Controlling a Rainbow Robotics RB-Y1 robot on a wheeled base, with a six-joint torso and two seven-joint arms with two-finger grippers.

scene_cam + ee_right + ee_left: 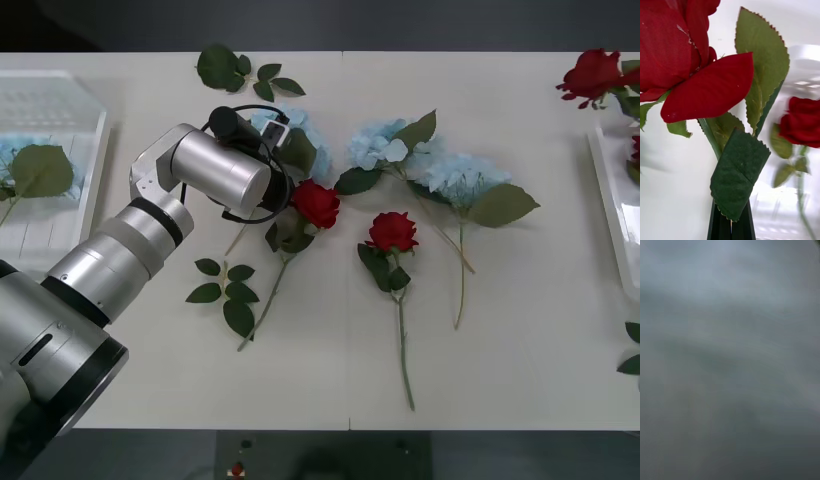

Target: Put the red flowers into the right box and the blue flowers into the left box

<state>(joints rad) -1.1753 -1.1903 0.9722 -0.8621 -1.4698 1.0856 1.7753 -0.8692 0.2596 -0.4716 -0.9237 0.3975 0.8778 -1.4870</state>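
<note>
A rose stem (711, 138) is clamped in the right claw (731, 225) at 6 o'clock; the left claw's state cannot be told; slippage is risked over the right box (615, 215).

Two red roses (317, 203) lie loose mid-bench, blooms away from the robot, stems running back toward it; the second (392, 231) is just to the right. A third rose (594, 72) shows at the far right, beside the right box (612, 190), where another red bloom (803, 121) rests. Pale blue clusters (420, 155) sprawl behind the roses, broad leaves out. One blue flower (22, 165) lies in the left box (70, 120).
</note>
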